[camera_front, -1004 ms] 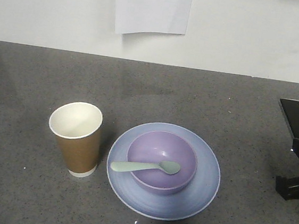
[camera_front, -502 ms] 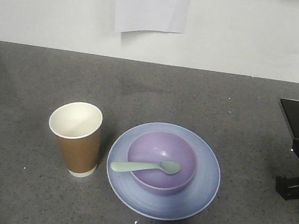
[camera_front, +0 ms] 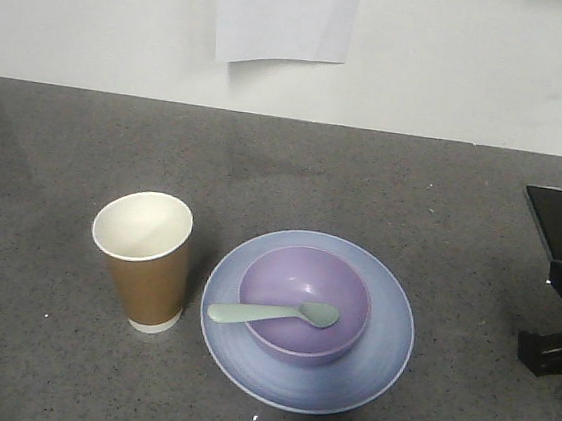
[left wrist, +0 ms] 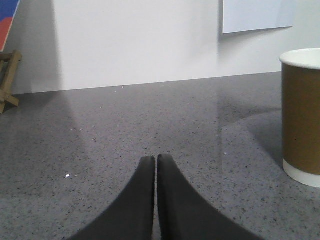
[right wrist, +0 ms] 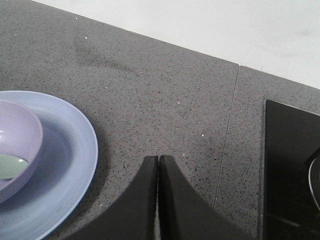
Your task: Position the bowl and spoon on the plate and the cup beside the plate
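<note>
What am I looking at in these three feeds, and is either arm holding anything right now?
The front view looks across a grey counter. On it a bowl sits on a plate, with a spoon lying in the bowl, handle over its rim. A paper cup stands upright beside the plate. The other two feeds come from cameras on the arms' wrists. The left gripper is pressed shut near the cup, the right gripper is shut beside the plate. Both are empty.

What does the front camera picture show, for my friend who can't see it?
A purple bowl sits on a pale blue plate, with a mint spoon resting across the bowl. A brown paper cup stands upright just left of the plate on a grey speckled counter.
</note>
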